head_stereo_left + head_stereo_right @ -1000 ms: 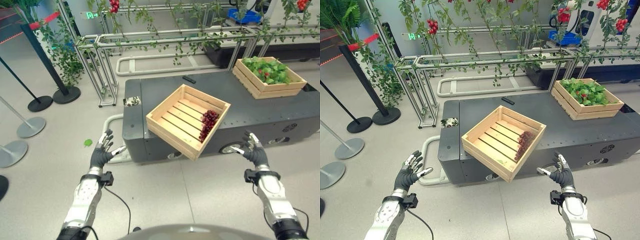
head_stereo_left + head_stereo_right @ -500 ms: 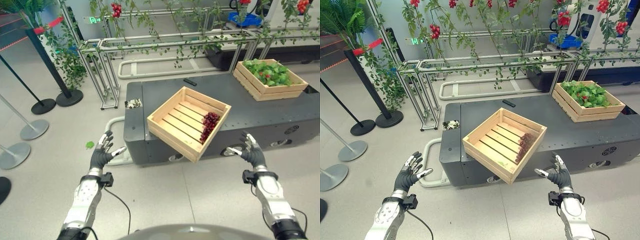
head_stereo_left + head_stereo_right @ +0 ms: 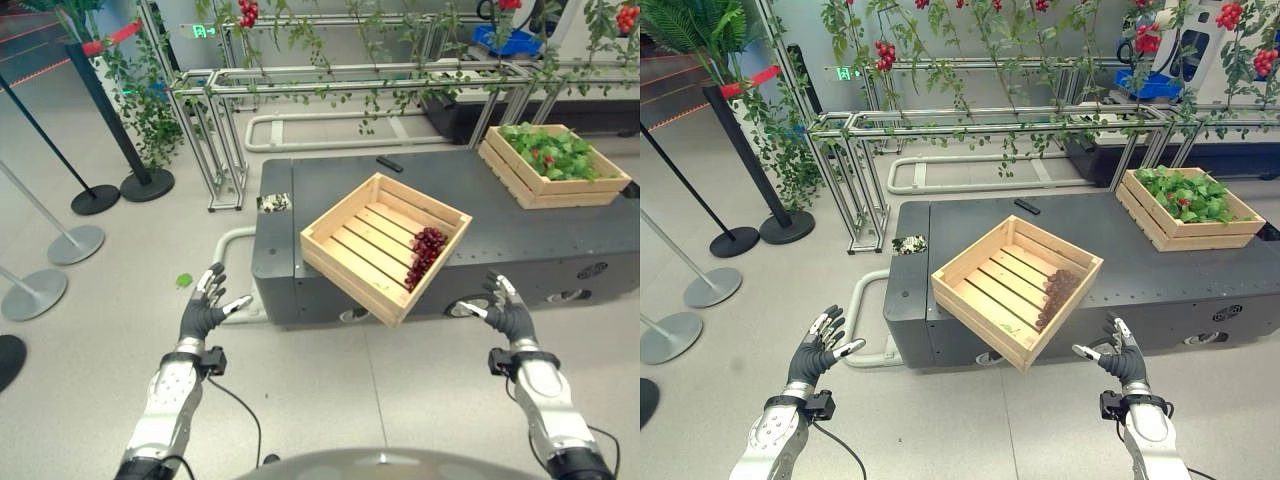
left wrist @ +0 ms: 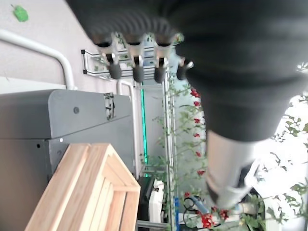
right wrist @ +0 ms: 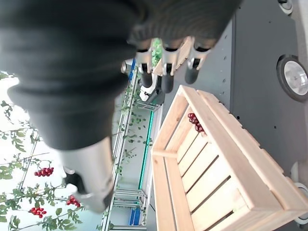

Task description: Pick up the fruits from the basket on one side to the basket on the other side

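The left hand [image 3: 203,310] hung above the floor beside the near left corner of the grey cart [image 3: 520,225], fingers spread and straight, holding nothing. The right hand [image 3: 508,312] was raised likewise in front of the cart's near side, fingers splayed and empty, just off the cart wall.

A slatted wooden crate [image 3: 385,245] sat turned cornerwise on the cart, its near corner jutting out past the cart's front edge over the floor. Inside it, a bunch of dark red grapes [image 3: 426,254] lay against the wall on the crate's right side; the remaining slats were bare. A second wooden crate [image 3: 1188,208] stood at the cart's far right corner, heaped with green leaves and a few red fruits. A small black remote-like object [image 3: 389,164] lay near the cart's far edge, and a small patterned patch [image 3: 272,203] showed at its far left corner.

The grapes lay between the two hands, nearer the right one, well apart from both.

Open floor stretched all along the cart's near side, with a green leaf [image 3: 184,281] lying left of the cart beyond the left hand. Behind the cart stood a metal frame [image 3: 970,125] hung with vines and red berry clusters, and stanchion posts [image 3: 120,150] stood well off to the cart's left.
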### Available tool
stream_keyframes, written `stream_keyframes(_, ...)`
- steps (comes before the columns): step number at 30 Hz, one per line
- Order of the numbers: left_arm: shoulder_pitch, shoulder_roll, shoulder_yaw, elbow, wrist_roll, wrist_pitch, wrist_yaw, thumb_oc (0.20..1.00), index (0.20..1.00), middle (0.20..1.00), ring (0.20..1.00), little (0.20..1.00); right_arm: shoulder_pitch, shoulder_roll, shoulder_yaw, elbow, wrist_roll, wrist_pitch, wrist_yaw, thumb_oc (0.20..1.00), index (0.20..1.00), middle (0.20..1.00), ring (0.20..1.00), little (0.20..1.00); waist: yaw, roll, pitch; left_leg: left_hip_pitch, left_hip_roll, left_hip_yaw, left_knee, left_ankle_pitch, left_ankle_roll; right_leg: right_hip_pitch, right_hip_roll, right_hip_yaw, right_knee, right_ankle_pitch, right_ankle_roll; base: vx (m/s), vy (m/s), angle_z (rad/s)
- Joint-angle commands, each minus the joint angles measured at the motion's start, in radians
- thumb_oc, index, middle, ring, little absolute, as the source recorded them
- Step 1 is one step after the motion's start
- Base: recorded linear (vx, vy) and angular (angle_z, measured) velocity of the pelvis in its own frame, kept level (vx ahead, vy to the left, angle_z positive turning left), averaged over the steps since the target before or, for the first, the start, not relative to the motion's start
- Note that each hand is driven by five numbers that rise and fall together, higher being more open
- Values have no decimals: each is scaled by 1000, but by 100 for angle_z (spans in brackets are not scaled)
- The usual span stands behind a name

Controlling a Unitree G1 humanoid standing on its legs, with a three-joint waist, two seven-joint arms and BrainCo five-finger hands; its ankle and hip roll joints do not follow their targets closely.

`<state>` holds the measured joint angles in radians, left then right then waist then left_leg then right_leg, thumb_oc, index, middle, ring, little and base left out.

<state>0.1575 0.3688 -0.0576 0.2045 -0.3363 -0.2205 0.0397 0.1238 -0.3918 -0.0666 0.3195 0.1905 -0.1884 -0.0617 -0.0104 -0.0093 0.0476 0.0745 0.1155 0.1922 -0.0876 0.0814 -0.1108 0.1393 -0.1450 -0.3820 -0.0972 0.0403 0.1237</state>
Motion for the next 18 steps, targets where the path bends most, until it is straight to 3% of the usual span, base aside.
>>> stream_keyframes(1,-54,20,43,-9,11,-32,9,1000,1000,1000,1000,1000,-60,-13,-52,-52,33,-45,3,1000,1000,1000,1000,1000,-5,-25,29,24,-28,16,20,-88,33,2,43,-22,28,-92,-11,0,2,3)
stream_keyframes(13,-51,16,54,-13,12,-38,13,1000,1000,1000,1000,1000,-57,-9,-38,-52,21,-41,13,1000,1000,1000,1000,1000,-4,-25,36,25,-27,9,28,-93,32,6,42,-25,30,-97,-14,3,-2,2)
stream_keyframes(18,-69,26,68,-6,5,-40,20,1000,1000,1000,1000,1000,-72,-30,-33,-89,31,-44,26,1000,1000,1000,1000,1000,3,-40,78,-80,-9,-10,249,-151,18,-12,41,2,54,-118,-40,-67,-112,4)
